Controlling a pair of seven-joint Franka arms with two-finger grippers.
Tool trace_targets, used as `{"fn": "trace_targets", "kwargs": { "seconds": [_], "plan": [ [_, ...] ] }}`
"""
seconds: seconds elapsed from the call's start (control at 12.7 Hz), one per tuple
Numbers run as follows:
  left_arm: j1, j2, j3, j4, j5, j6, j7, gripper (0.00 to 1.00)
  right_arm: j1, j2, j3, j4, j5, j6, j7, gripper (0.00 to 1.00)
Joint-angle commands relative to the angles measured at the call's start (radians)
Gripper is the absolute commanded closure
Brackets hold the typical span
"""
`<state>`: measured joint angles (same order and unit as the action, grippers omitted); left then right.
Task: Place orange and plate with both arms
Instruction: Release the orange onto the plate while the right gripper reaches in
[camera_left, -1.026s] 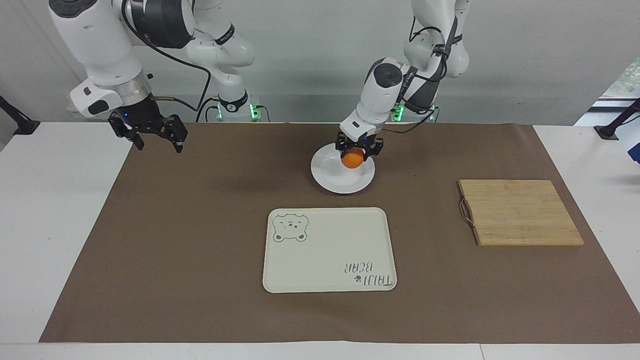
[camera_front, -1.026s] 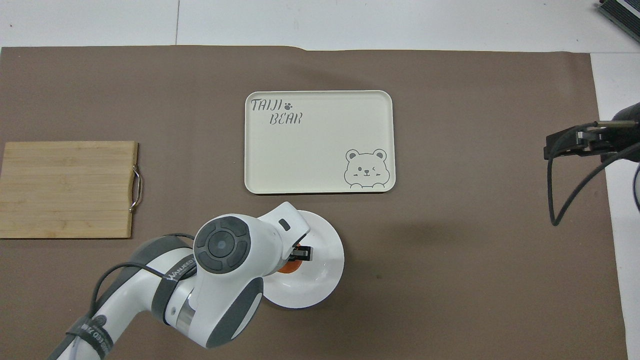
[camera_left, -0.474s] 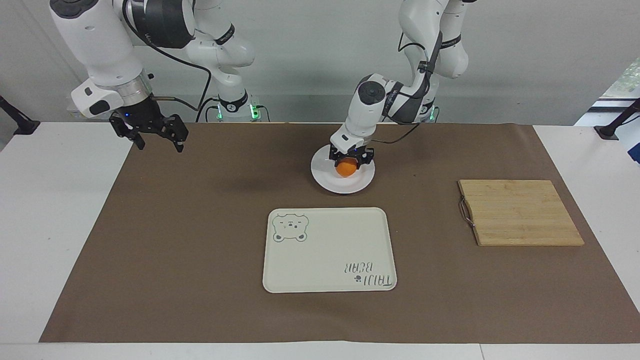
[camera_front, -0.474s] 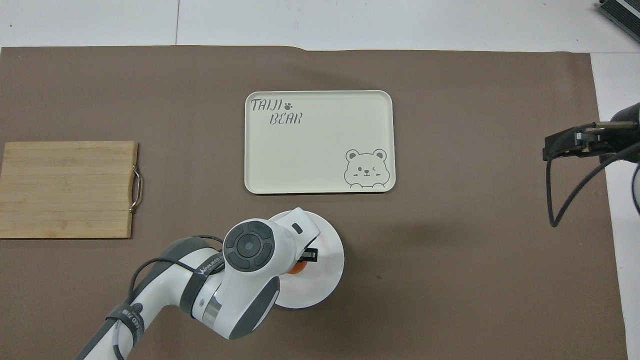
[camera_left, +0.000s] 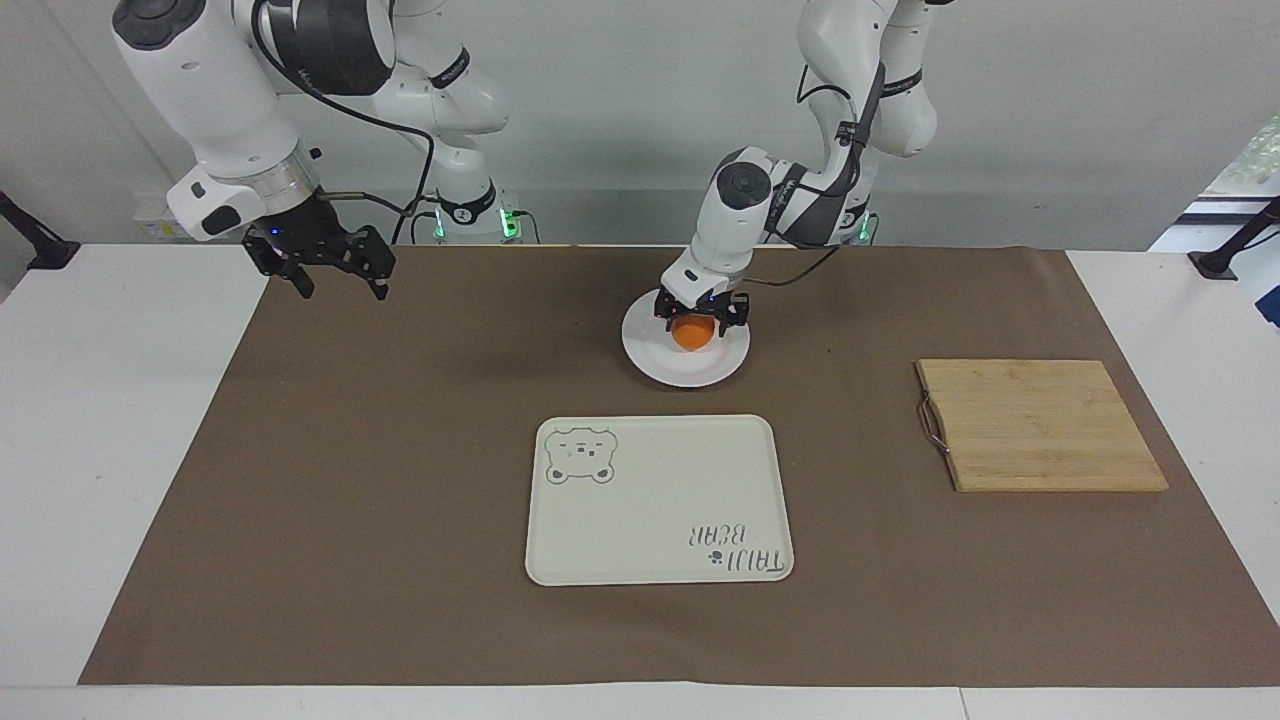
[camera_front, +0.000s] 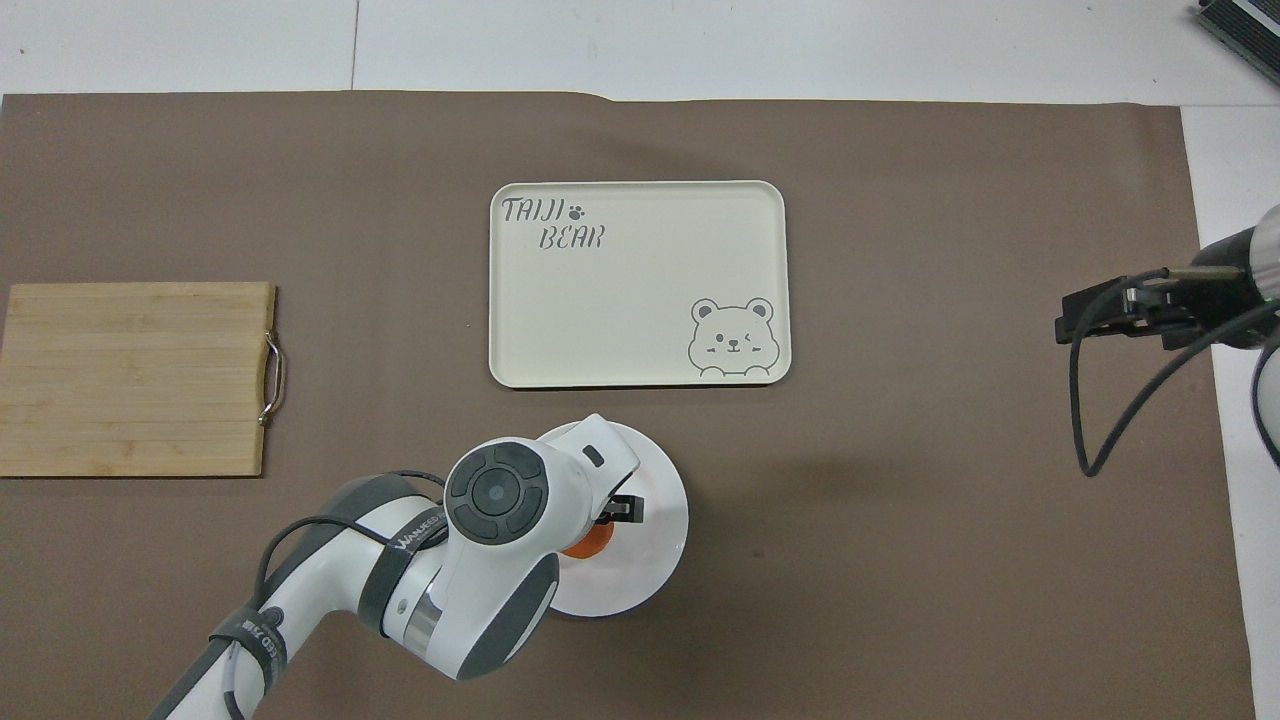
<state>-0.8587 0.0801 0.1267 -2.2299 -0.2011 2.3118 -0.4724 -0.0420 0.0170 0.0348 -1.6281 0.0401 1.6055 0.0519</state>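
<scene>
Left gripper (camera_left: 699, 320) sits low over the round glossy white plate (camera_left: 686, 368), straddling the small bright-orange fruit, the orange (camera_left: 692, 335). Its fingers look spread to either side of the fruit, not pinching it; I read it as released, with the orange resting on the plate directly under the gripper. In the overhead view the left wrist hides most of the fruit; only a sliver of the orange (camera_front: 585, 541) shows on the plate (camera_front: 650, 560).

Right gripper (camera_left: 322, 265) hangs raised over the brown paper mat (camera_left: 400, 450) at the right arm's end of the table, well apart from the plate, jaws apart, carrying nothing. This arm is moving in toward the middle of the table.

The cream rectangular tray with bear print (camera_left: 660, 500) lies just beside the plate, farther from the robots than the left gripper. The bamboo cutting board with a metal handle (camera_left: 1040, 425) is toward the left arm's end, well apart.

Step judged: orange delivered to the plate; plate not yet moved.

Risks:
- Lifting off, a finger could brush the round fruit and roll it toward the rim or off.
- The plate is glossy and shallow; a rim grasp by the right gripper may slip or tilt, spilling the orange.
- Both arms near the plate together could collide.
</scene>
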Motion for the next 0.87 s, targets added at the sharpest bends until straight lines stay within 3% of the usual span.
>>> {"fn": "trace_targets", "kwargs": {
  "seconds": [0.0, 0.24, 0.55, 0.79],
  "plan": [
    [-0.005, -0.022, 0.021, 0.031, -0.012, -0.017, 0.001, 0.0, -0.001, -0.049, 0.007, -0.14, 0.026, 0.086, -0.027, 0.0],
    [0.061, -0.02, 0.027, 0.12, 0.003, -0.028, 0.009, 0.0, 0.002, -0.046, 0.028, -0.257, 0.115, 0.192, -0.021, 0.0],
    [0.191, -0.029, 0.028, 0.278, 0.139, -0.115, 0.05, 0.0, 0.115, -0.038, 0.036, -0.441, 0.176, 0.394, -0.003, 0.0],
    [0.321, -0.028, 0.03, 0.456, 0.15, -0.292, 0.24, 0.0, 0.168, -0.006, 0.036, -0.502, 0.358, 0.438, -0.032, 0.0]
  ]
}}
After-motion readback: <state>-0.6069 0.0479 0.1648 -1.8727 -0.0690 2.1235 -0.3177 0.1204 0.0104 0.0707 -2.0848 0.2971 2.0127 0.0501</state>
